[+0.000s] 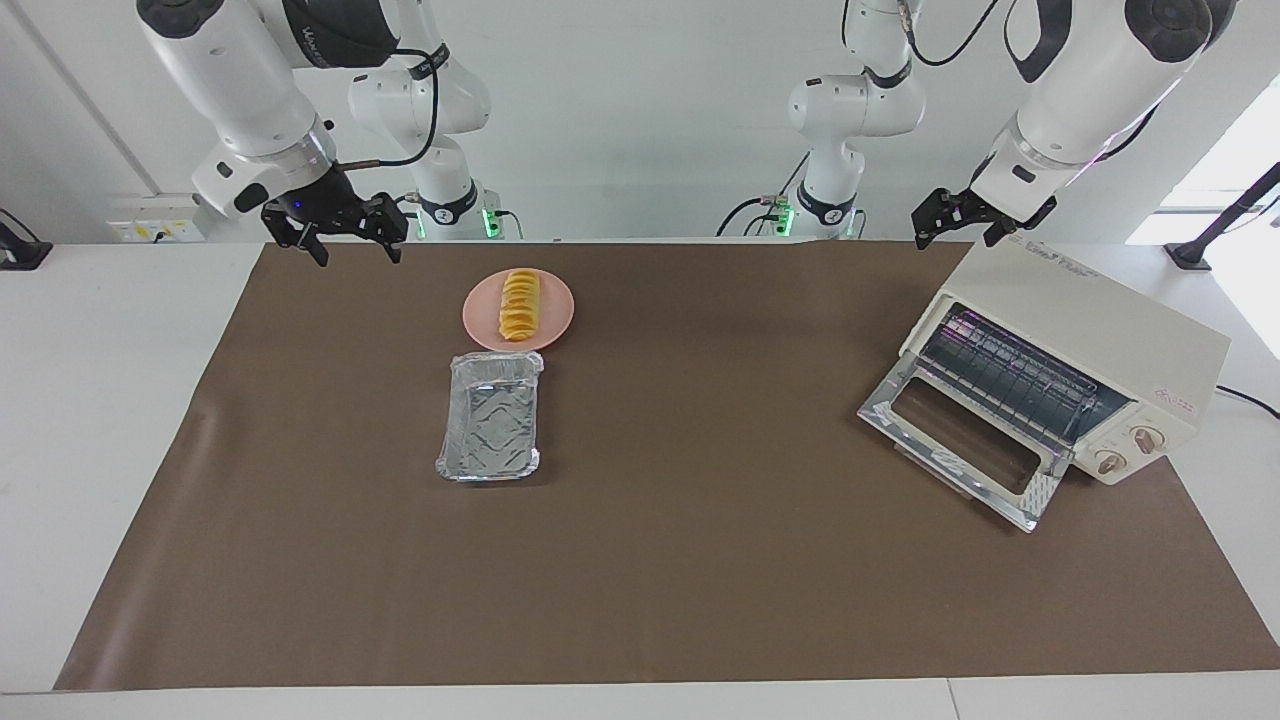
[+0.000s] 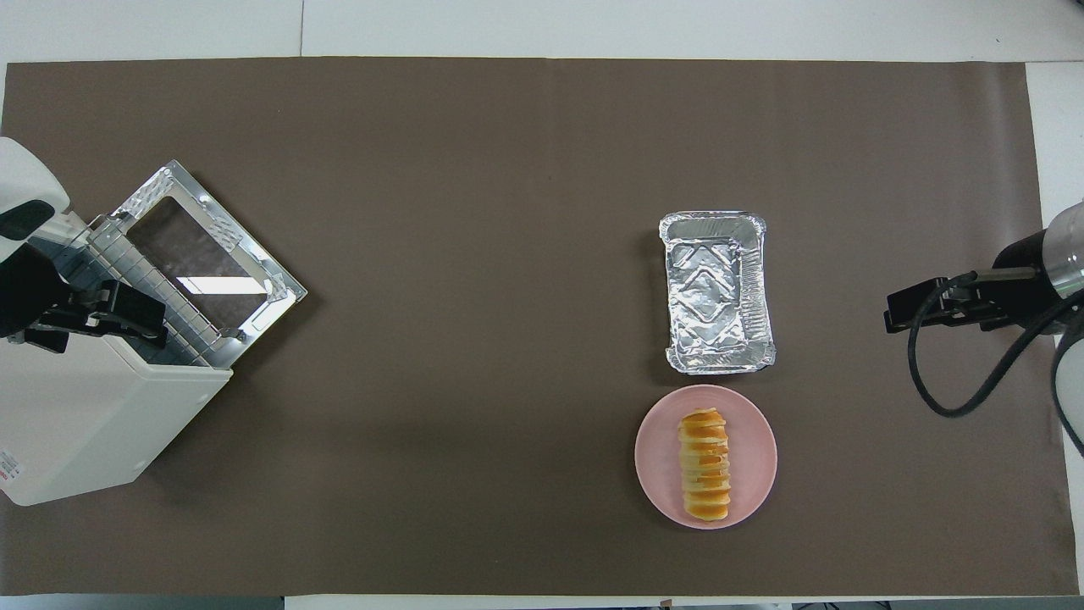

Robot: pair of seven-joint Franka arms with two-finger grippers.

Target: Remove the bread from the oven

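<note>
The bread (image 1: 519, 304) lies lengthwise on a round pink plate (image 1: 555, 325), toward the right arm's end of the table; it also shows in the overhead view (image 2: 705, 464). The cream-white oven (image 1: 1120, 335) stands at the left arm's end with its glass door (image 1: 965, 440) dropped open. Only its bare wire rack (image 1: 1010, 375) shows inside. My left gripper (image 1: 955, 238) is open and empty, up in the air over the oven's top. My right gripper (image 1: 358, 256) is open and empty, raised over the right arm's end of the mat, apart from the plate.
A rectangular silver foil tray (image 1: 490, 416) sits empty beside the plate, farther from the robots. A brown mat (image 1: 700, 560) covers the table. The oven's two knobs (image 1: 1128, 452) face away from the robots. A black stand (image 1: 1215, 235) is at the table's corner by the oven.
</note>
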